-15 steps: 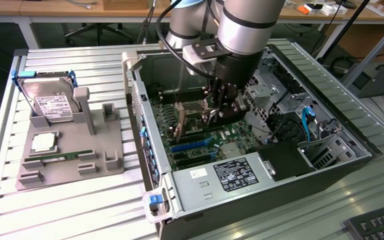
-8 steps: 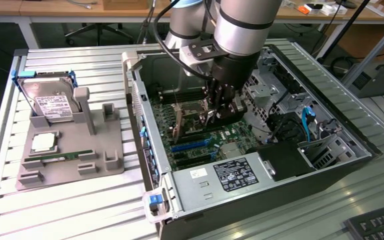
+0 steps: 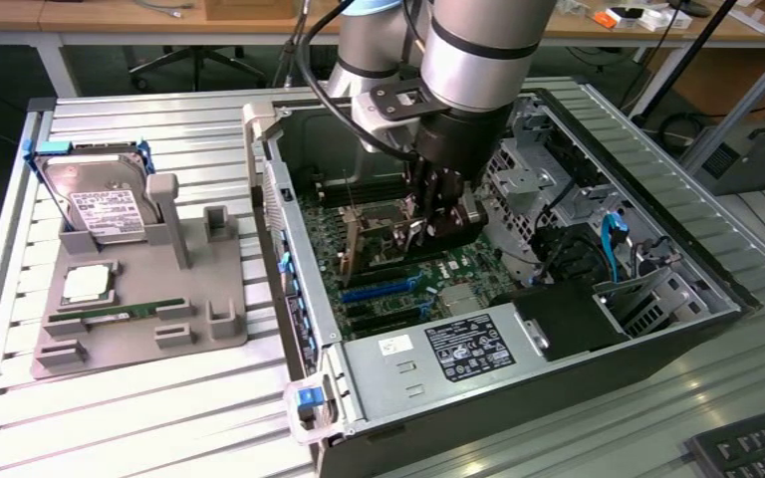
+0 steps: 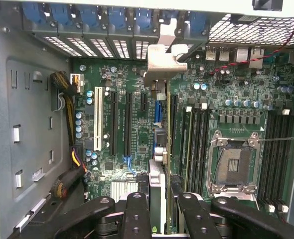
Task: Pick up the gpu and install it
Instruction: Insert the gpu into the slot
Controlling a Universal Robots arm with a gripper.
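My gripper [image 3: 438,224] hangs inside the open computer case [image 3: 280,214], low over the green motherboard [image 3: 456,267]. In the wrist view the gpu [image 4: 157,184] appears edge-on as a thin slat between the two black fingers [image 4: 137,214], and the gripper [image 4: 159,201] is shut on it. The card runs along the expansion slots, between the blue slot [image 4: 158,112] and the memory slots [image 4: 197,144]. Its pale metal bracket end [image 4: 162,55] reaches the rear slot covers of the case. Whether its lower edge sits in a slot is hidden.
On the exterior view's left, a grey holder [image 3: 210,319] carries a silver hard drive [image 3: 104,204], a processor chip [image 3: 87,284] and a green memory stick [image 3: 124,314]. The power supply [image 3: 469,349] fills the case's near end. The empty processor socket [image 4: 234,164] lies beside the gripper. Cables [image 4: 70,164] run along the case wall.
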